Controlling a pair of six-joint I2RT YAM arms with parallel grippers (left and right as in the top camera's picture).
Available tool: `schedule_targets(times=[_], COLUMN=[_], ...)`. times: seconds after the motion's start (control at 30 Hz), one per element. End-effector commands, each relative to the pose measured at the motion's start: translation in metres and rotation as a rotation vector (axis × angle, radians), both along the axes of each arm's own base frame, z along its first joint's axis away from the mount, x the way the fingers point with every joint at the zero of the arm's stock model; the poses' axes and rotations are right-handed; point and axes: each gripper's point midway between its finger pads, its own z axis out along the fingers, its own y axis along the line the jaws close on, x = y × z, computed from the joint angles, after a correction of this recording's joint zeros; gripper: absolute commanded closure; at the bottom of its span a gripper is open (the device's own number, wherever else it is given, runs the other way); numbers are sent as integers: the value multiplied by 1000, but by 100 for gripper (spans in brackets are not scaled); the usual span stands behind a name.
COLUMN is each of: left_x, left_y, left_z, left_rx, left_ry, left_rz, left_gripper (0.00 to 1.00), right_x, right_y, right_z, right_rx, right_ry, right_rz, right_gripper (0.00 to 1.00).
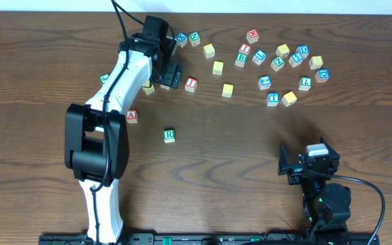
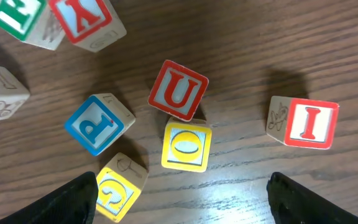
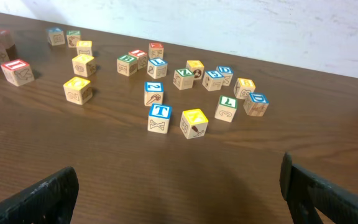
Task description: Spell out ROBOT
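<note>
Clearly alone — R cube (image 1: 169, 135), bare tbl (image 1: 216, 177) around.

It looked like a robotics lab's test station, not a home. A bare dark wood-grain bench (image 1: 250, 150) stood against a plain white wall (image 3: 260, 25). Two robot arms, left (image 1: 114, 102) and right (image 1: 322, 190), were mounted on a black rail (image 1: 203, 239) with a loose cable (image 1: 376, 197). Only lettered wooden cubes (image 1: 273, 99) lay scattered there.
</note>
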Motion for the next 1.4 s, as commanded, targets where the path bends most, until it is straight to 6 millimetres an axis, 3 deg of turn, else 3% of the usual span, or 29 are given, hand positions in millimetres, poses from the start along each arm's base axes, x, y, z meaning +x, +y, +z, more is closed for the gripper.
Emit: schedule_targets(times=[0.0,0.4,0.47,0.8,1.07,1.37], left_x=[-1,3,4,5,6,6], left_y=[-2,-3,-3,-4,-4,-4], left_z=[-19,-19,-19,-18,-29,-32], left_rx=[-1,-5,-6,-7,-4,-3], left_ry=[41,26,23,16,29,35], left_rz=[11,11,11,11,11,11], left_gripper=[14,14,19,17,27,27], right_x=[0,0,0,0,0,0], right_y=[-1,-1,-1,-1,-1,-1], right_z=[-1,-1,-1,-1,-1,-1], right_rx=[-10,-10,-10,-10,-10,-10], right_ry=[3,3,3,3,3,3], right_rz=[0,0,0,0,0,0], right_gripper=[1,1,1,1,1,1])
